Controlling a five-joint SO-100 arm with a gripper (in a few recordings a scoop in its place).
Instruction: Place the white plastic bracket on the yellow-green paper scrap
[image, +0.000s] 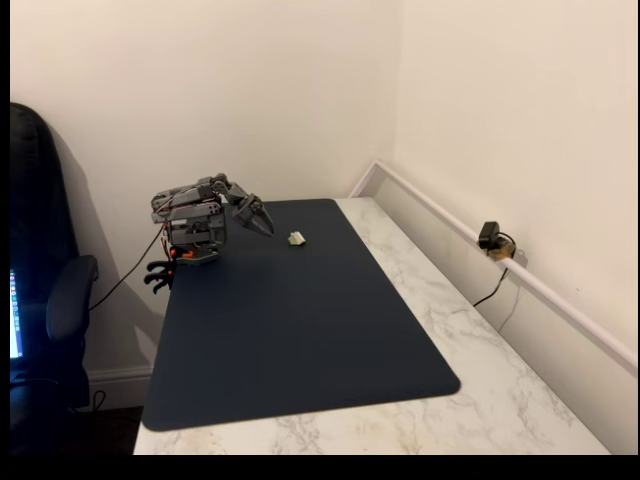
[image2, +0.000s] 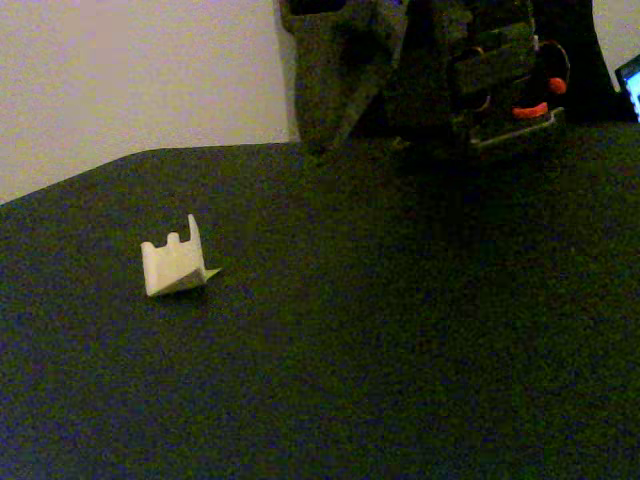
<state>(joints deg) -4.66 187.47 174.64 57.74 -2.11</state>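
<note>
My tool (image: 262, 221) hangs above the dark mat (image: 300, 340) at its far edge, tips look together, holding nothing. White plastic bracket (image: 297, 238) lies on mat just right of it, apart; yellow-green paper scrap (image2: 210, 272) pokes out at bracket's base.

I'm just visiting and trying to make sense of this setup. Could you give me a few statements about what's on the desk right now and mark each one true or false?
1. The white plastic bracket lies on the dark mat. True.
2. The gripper is holding the bracket. False: the bracket lies on the mat, apart from the gripper, to its right in a fixed view.
3. The mat lies on a marble-patterned tabletop. True.
4. The bracket sits near the mat's front edge, far from the arm. False: it lies at the far end, close to the arm.
5. A sliver of the yellow-green paper scrap shows at the bracket's base. True.
</note>
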